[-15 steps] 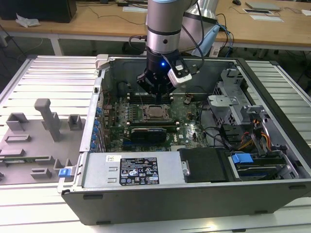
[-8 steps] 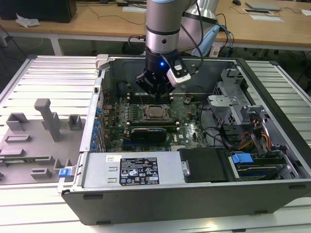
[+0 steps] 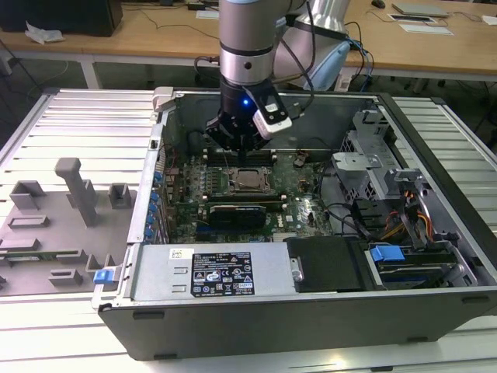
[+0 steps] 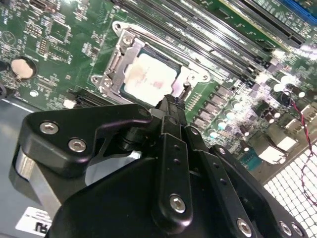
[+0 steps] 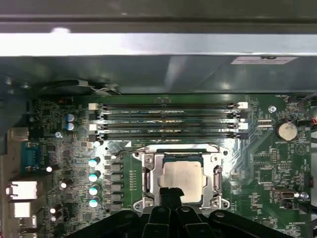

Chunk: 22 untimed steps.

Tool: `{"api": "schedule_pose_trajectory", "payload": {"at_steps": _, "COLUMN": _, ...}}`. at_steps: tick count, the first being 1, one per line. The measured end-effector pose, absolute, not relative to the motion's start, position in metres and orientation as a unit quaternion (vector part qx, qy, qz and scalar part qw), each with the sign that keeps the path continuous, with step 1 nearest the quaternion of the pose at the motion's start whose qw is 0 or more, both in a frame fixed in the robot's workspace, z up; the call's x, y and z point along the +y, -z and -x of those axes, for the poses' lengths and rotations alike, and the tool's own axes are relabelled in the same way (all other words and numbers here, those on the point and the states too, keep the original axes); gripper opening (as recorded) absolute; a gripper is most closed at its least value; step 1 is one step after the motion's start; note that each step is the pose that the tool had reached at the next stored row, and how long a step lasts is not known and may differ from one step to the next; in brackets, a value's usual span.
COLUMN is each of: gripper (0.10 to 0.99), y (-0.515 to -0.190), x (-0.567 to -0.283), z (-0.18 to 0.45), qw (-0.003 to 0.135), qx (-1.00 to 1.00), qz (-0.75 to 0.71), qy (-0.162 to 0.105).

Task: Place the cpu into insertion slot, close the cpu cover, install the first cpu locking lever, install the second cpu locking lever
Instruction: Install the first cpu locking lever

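The cpu (image 5: 182,177) (image 4: 150,79), a pale silver square, lies flat in the insertion slot (image 5: 218,199) on the green motherboard (image 3: 299,206). The cpu cover (image 5: 149,171) (image 4: 122,55), a silvery frame, lies down around it with the chip showing through its window. A thin metal locking lever (image 5: 173,146) runs along one side of the socket. My gripper (image 5: 171,191) (image 4: 169,105) (image 3: 241,146) hangs just above the socket's edge, touching neither cpu nor cover as far as I can see. Its black fingers are shut together with nothing between them.
Black memory slots (image 5: 166,121) run beside the socket. A long black ribbed block (image 3: 237,211) sits just in front of it in the exterior view. The case walls, a labelled power supply (image 3: 221,272) and drive cages (image 3: 396,210) ring the board. A grey fixture tray (image 3: 54,225) lies outside.
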<state>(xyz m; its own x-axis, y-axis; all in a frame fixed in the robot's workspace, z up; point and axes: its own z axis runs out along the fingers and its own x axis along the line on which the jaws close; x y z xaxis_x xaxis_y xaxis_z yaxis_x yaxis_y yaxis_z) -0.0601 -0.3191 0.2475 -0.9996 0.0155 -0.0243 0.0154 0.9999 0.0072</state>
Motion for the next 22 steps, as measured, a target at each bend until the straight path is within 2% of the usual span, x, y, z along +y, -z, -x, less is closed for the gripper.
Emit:
{"api": "schedule_pose_trajectory", "payload": {"at_steps": 13, "gripper": 0.106, "y": -0.248, "x": -0.319, "z": 0.096, "qw": 0.015, "qx": 1.000, "qz": -0.008, "qy": -0.006}}
{"api": "schedule_pose_trajectory", "payload": {"at_steps": 16, "gripper": 0.106, "y": -0.247, "x": -0.319, "z": 0.099, "qw": 0.015, "qx": 1.000, "qz": -0.008, "qy": -0.022}}
{"api": "schedule_pose_trajectory", "payload": {"at_steps": 22, "gripper": 0.106, "y": -0.247, "x": -0.319, "z": 0.102, "qw": 0.015, "qx": 0.997, "qz": -0.009, "qy": -0.082}}
